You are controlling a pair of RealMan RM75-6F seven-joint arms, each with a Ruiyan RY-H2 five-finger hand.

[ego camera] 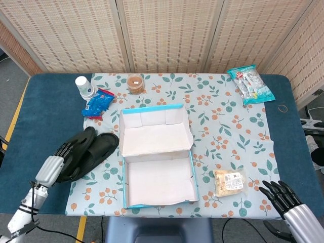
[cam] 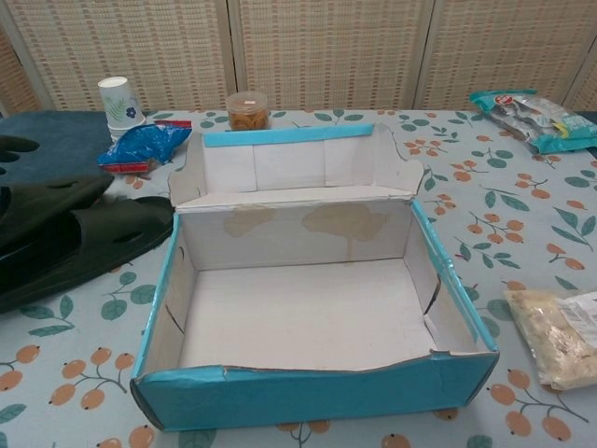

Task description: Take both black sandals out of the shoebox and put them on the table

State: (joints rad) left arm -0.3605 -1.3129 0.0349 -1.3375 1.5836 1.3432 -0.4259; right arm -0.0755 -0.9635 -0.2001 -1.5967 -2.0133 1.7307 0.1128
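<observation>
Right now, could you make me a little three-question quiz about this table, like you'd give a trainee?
1. True or false: the shoebox still has a sandal in it.
2. Which hand is by the black sandals? A) left hand B) right hand
3. Fill in: the paper cup stands beside a blue ___.

Key
1. False: the box is empty, and both sandals lie side by side to its left.
2. A: it is lifting away from the outer sandal; the right hand hangs open at the table's near edge.
3. Snack packet.

Woven reed screen panels (ego camera: 167, 33) stand behind the blue counter (ego camera: 48, 109) with its floral cloth (ego camera: 223, 126), grey floor (ego camera: 12, 76) alongside.
</observation>
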